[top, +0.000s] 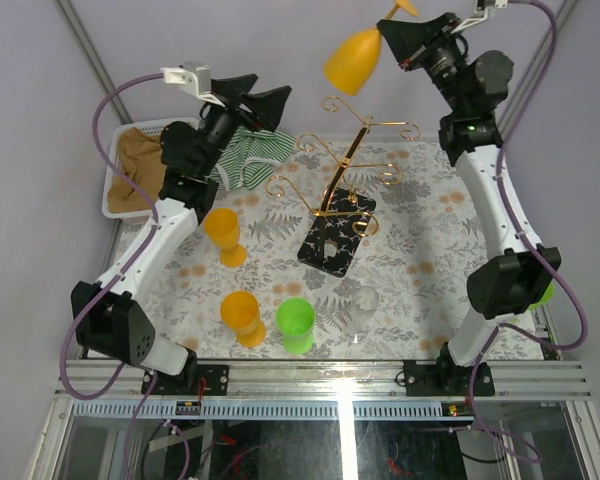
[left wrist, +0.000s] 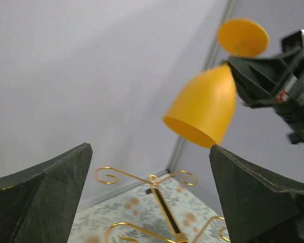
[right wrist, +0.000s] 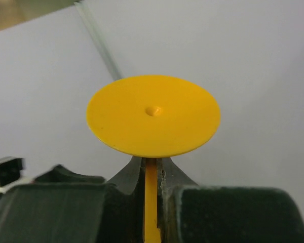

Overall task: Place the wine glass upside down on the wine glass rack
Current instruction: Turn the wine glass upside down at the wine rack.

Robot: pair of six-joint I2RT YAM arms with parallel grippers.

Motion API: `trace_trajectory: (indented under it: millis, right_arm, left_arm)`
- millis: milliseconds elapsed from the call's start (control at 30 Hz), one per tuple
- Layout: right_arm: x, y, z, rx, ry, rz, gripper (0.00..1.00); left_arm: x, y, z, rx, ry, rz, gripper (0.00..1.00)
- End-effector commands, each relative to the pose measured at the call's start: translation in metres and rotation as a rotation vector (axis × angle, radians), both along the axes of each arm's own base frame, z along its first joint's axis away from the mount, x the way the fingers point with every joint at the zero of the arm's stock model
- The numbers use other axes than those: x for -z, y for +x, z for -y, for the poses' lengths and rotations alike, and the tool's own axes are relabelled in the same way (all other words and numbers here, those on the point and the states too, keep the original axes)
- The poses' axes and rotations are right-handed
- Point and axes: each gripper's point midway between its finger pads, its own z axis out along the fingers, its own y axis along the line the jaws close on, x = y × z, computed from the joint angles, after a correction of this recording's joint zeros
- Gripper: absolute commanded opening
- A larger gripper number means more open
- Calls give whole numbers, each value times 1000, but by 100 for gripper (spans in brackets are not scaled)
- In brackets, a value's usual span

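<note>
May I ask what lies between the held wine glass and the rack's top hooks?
Nothing but air between the wine glass and rack hooks, per left wrist view.

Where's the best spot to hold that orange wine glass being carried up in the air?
The thin stem, pinched from the side, as the right arm's fingers hold it now. The wine glass hangs bowl-down, so a stem grip leaves its flat foot free, probably to slide onto a hook of the wine glass rack.

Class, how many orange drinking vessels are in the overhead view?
3: the wine glass inverted in the right end effector, an orange goblet by the left arm, an orange cup beside the green cup.
</note>
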Motion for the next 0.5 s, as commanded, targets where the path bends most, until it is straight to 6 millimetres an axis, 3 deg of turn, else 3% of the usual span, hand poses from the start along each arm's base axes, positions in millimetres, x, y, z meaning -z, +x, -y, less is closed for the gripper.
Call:
trace_trajectory:
  millis: [0, 67, 200, 467]
  right_arm:
    - [8, 3, 57, 276, -199, -32, 0]
    - [16, -6, 81, 389, -304, -47, 0]
    - [54, -20, 114, 534, -499, -108, 0]
    - [150, -54, 145, 609, -696, -279, 0]
  left_arm:
    - [6, 11, -40, -172, 62, -42, 100]
    - [8, 11, -49, -223, 108, -45, 100]
    - [8, 7, -62, -284, 157, -44, 100]
    - [6, 27, -81, -383, 297, -157, 100]
